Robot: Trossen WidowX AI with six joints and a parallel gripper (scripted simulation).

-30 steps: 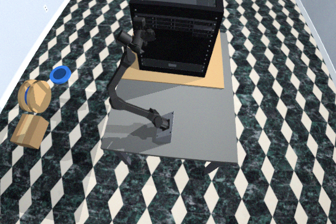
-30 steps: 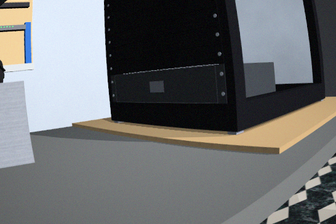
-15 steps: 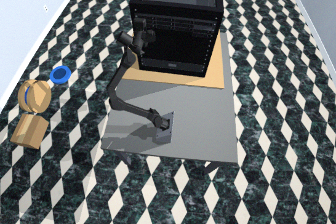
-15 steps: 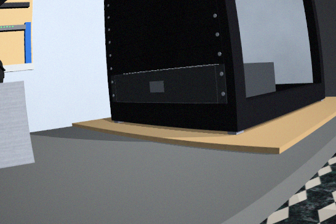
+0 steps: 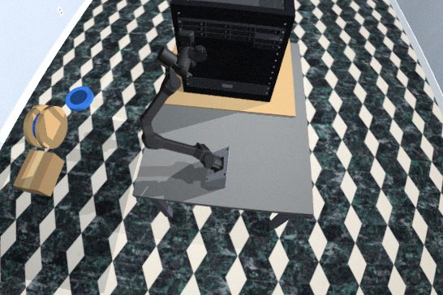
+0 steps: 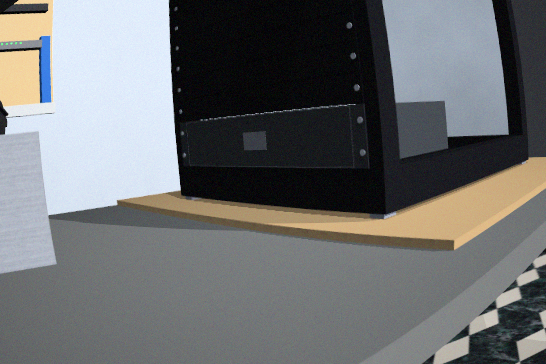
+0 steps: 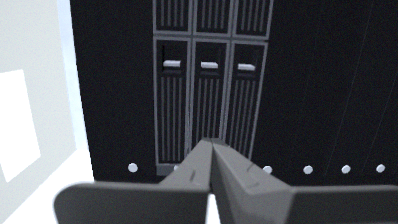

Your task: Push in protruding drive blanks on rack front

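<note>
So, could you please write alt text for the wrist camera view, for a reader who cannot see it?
The closed gripper points its joined fingertips at the middle of three ribbed drive blanks standing side by side in the black rack front. Each blank has a small pale latch tab, and a row of pale screws runs across below.

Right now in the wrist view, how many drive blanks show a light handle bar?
3, side by side: left, middle, right. The row above is cut off.

My gripper (image 7: 209, 145) is dark grey; the rack (image 5: 231, 9) black, its drive blanks (image 7: 209, 100) grey-ribbed, on a tan board (image 5: 284, 102), grey table (image 5: 264, 167), green-and-cream diamond floor (image 5: 365, 183).
</note>
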